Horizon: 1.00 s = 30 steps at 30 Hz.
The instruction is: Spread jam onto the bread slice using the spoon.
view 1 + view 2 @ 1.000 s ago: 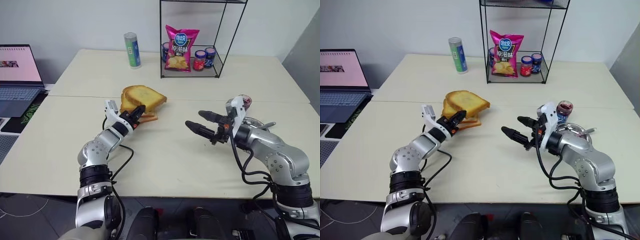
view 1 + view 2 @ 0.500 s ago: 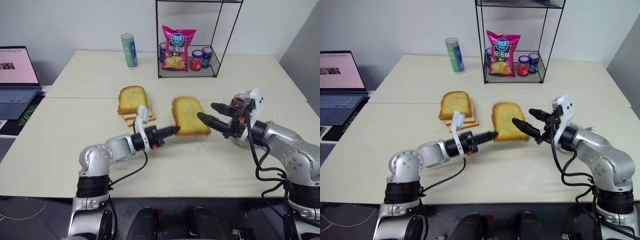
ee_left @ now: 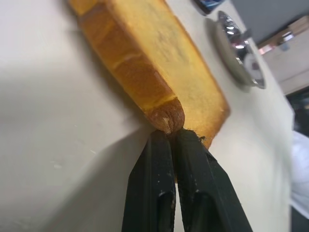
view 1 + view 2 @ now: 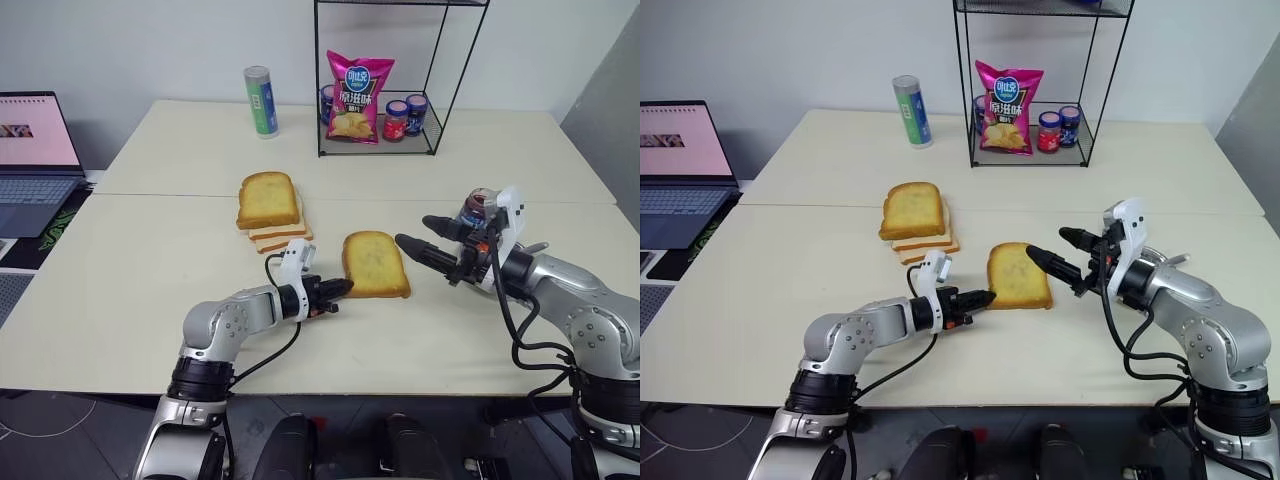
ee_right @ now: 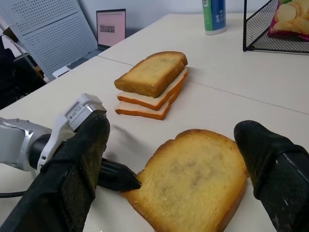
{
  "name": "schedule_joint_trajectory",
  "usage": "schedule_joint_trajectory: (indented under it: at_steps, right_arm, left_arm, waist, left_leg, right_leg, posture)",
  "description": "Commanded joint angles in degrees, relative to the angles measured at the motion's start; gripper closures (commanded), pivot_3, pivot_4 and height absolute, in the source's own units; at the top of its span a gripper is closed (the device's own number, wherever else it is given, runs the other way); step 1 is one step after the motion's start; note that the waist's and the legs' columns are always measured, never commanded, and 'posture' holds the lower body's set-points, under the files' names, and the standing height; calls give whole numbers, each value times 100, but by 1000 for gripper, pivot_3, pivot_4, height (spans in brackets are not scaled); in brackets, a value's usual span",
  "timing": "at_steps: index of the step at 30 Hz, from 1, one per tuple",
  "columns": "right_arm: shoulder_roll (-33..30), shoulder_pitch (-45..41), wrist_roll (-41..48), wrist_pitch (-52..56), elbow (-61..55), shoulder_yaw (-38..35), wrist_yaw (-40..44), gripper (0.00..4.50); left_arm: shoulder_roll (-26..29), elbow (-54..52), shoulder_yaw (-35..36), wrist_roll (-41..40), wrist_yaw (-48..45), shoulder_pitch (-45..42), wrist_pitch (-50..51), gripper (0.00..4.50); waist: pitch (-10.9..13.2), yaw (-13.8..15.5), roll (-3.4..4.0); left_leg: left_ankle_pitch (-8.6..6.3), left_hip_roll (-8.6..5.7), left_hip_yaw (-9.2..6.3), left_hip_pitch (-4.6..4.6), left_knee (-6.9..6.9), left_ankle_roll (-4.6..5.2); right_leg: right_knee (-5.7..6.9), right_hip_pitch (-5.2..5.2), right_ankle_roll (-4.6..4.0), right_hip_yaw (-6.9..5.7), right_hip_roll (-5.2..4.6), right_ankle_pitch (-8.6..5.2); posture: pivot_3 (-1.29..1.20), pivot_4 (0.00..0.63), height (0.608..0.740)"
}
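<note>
Bread slice – flat on table, face bare. Left gripper pinched shut at corner crust; right gripper wide, empty. Spreading – not begun.

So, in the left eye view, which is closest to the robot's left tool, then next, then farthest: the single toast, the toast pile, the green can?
From the left tool, shut with its tips at the slice's corner:
1. The bread slice, right at the tips, on the near table.
2. The toast pile, farther back and to the robot's left.
3. The green can, far back beside the wire rack.
</note>
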Motion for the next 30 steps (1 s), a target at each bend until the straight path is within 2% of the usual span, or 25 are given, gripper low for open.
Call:
schedule_joint_trajectory:
  at_steps: [1,2,3,15,17,22,24,27,30]
  right_arm:
    - [-57,-41,70,-76,-131,-24,68,0]
    - [-66,-6,70,-86,-141,-34,78,0]
    - [-74,34,67,-96,-149,-44,85,0]
    - [-86,375,104,-146,-196,-340,-80,0]
    - [-27,444,115,-173,-160,-558,-270,0]
    - [106,812,330,-126,-148,-1438,-799,0]
    - [176,952,525,-92,-59,-1916,-1041,0]
    - [204,1182,742,-81,123,-2505,-1327,0]
    - [274,1470,1042,-59,354,-3138,-1624,0]
  left_arm:
    - [40,-166,-5,43,-171,8,13,4454]
    - [96,-235,3,43,-211,86,22,3967]
    - [153,-292,24,41,-260,160,18,3885]
    - [622,-784,458,-55,-291,500,265,1471]
    - [937,-1071,416,47,-420,604,242,1143]
    - [2024,-2057,-333,813,-1279,667,-809,142]
    - [2193,-2226,-563,1082,-1609,531,-1369,34]
    - [2313,-2269,-971,1538,-2016,234,-2050,34]
    - [2087,-2115,-1295,1930,-2207,-223,-2695,34]
  waist:
    - [0,-1,0]
    - [0,-1,0]
    - [0,-2,0]
    - [0,-13,0]
    - [0,-20,0]
    - [1,2,4]
    - [1,31,4]
    - [1,67,5]
    - [1,69,4]
  left_leg:
    - [0,0,0,0,0,0]
    - [0,0,0,0,0,0]
    - [0,0,0,0,0,0]
    - [0,1,-2,3,0,0]
    - [0,1,-2,2,0,0]
    - [-1,3,-1,1,-9,-2]
    - [-1,2,2,-2,-8,-2]
    - [-1,-5,0,-14,-3,0]
    - [-3,-6,4,-16,-4,4]
  right_leg:
    - [0,0,1,0,0,-1]
    - [0,0,5,0,0,-3]
    - [0,0,11,-1,0,-6]
    - [1,0,20,-1,-3,-13]
    - [0,0,21,0,-4,-13]
    - [1,-4,1,-2,-4,-18]
    - [-4,-5,-36,-2,-10,-20]
    - [-14,-4,-44,-5,-20,-25]
    - [-18,-4,-44,-2,-21,-25]
  posture:
    - [0,150,740]
    - [0,150,740]
    - [0,150,740]
    - [0,150,740]
    - [0,150,740]
    - [0,150,740]
    - [0,150,740]
    - [0,150,740]
    - [0,150,740]
